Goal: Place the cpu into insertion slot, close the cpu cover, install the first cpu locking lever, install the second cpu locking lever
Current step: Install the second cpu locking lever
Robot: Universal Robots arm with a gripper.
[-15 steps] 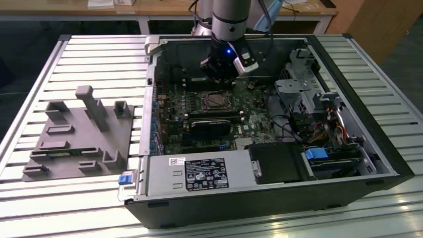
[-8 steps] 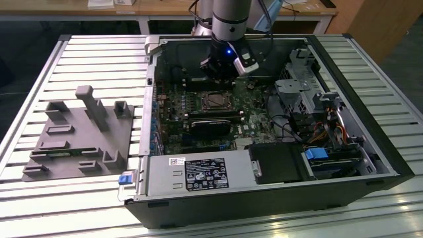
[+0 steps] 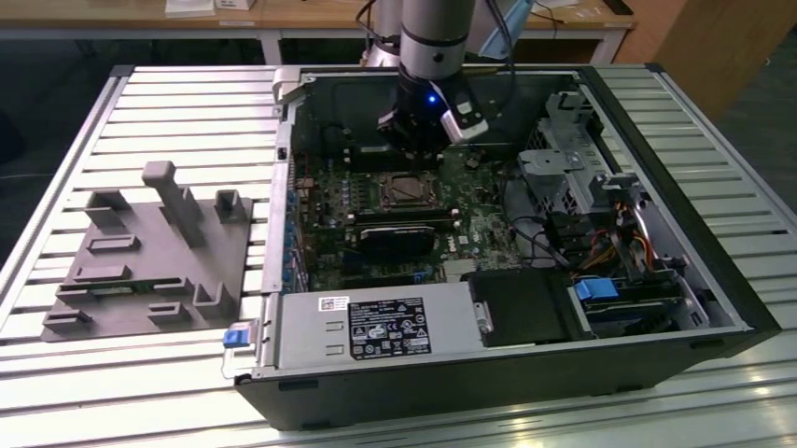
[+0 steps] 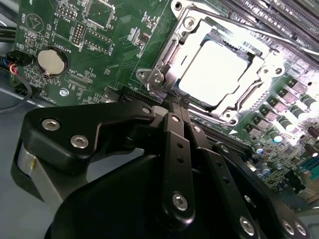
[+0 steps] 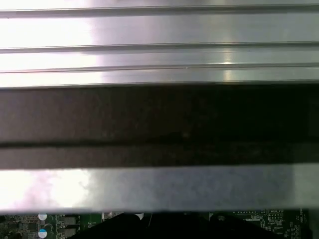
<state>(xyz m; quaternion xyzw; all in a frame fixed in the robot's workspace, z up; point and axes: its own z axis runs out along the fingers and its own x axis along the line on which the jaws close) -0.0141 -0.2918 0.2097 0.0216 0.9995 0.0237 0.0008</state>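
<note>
In the exterior view my gripper [image 3: 417, 152] hangs inside the open computer case, just behind the cpu socket [image 3: 409, 189] on the green motherboard. The second wrist view shows the cpu [image 4: 214, 69], a pale silvery square, lying in the insertion slot. The cpu cover [image 4: 192, 22], a silvery frame, lies flat around it. My gripper [image 4: 174, 99] has its black fingers [image 4: 172, 149] drawn together, with the tips at one corner of the frame. I cannot tell whether a locking lever sits between them.
A grey holder fixture [image 3: 149, 252] stands on the slatted table at the exterior view's left. In the case are a black block [image 3: 398, 233], the power supply [image 3: 373, 327] and a drive cage [image 3: 573, 177]. A coin battery [image 4: 52, 59] sits near the socket.
</note>
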